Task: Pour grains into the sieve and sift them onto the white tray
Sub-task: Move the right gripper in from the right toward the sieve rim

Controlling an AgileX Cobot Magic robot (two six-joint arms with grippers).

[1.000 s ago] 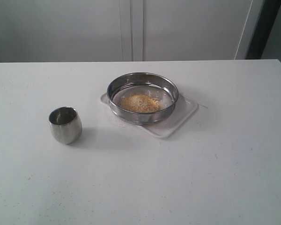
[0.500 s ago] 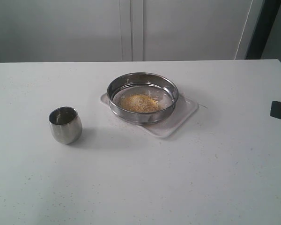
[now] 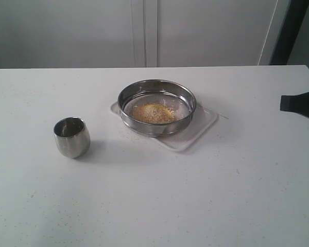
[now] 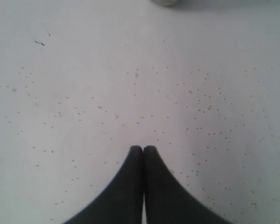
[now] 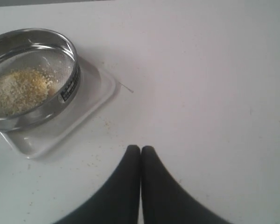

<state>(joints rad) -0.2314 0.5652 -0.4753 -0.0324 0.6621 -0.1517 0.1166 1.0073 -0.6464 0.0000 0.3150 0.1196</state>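
As prob. R end effector edges in, sieve unmoved.

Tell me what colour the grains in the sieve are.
Yellow-tan; the grains in the sieve show best in the right wrist view.

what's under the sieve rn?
The white tray: the sieve sits on it, with the tray's corners showing around it. Grains lie heaped inside the sieve. Whether any lie on the tray beneath is hidden by the sieve.
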